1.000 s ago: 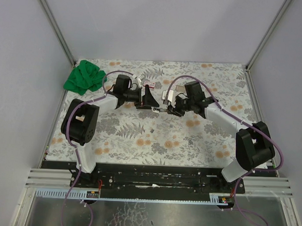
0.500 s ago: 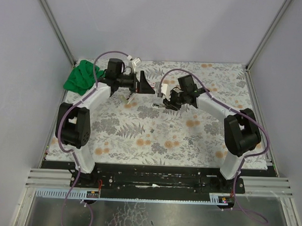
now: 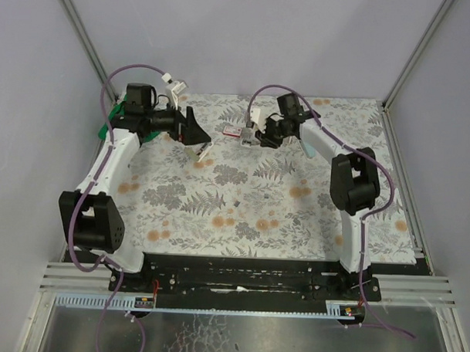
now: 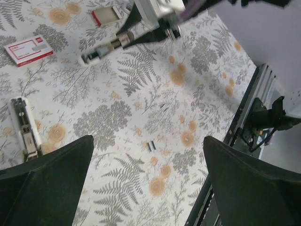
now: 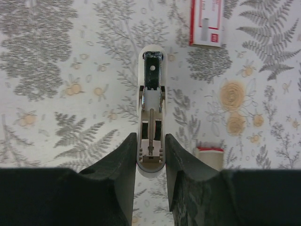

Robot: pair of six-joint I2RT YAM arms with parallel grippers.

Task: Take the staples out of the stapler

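Found a small box [image 3: 230, 132] on the counter [image 3: 295, 217] just left of the stapler [image 5: 151, 117] gripped by the right pincer [image 5: 150, 141]. Saw a second stapler [image 3: 199, 153] farther left of it and nearer the arm bases. Spotted the staples [image 3: 238, 201] nearer still, well apart.

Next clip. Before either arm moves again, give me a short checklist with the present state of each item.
1. Right gripper clamped on the stapler: ok, its fingers pinch the rear end.
2. Stapler opened up: ok, its metal channel shows.
3. Channel emptied: cannot tell.
4. Left gripper open and empty: ok.
5. Staples out: ok, a small strip lies loose on the tablecloth.
6. Box apart from the held stapler: ok, no contact.
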